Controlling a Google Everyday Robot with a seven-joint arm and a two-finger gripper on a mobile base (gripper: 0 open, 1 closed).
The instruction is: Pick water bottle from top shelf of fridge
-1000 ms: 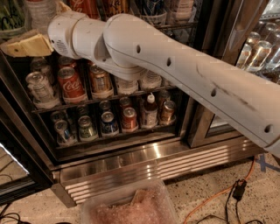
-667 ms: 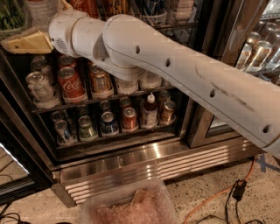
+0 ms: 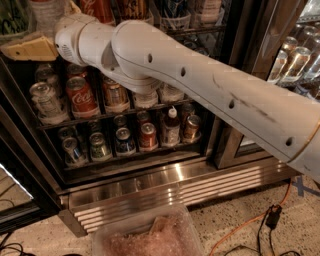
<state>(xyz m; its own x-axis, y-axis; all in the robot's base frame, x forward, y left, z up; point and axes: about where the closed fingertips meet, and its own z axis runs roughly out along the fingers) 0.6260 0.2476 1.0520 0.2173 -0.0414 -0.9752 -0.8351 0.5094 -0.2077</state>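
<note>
The fridge (image 3: 165, 187) stands open in front of me, with a dark interior and a steel louvred base. My white arm reaches from the right up to its upper left. The gripper (image 3: 35, 46), beige at its end, sits at the left end of the top shelf (image 3: 200, 31). It is right below the ribbed lower part of a clear bottle (image 3: 47, 12) at the frame's top edge, which seems to be the water bottle. The bottle's label is out of view. The arm hides much of the shelf.
The lower racks hold several cans, among them a red Coca-Cola can (image 3: 80, 95), and a small white-capped bottle (image 3: 171, 125). More cans stand behind the right glass door. A clear plastic bin (image 3: 150, 237) and an orange cable (image 3: 245, 225) lie on the floor.
</note>
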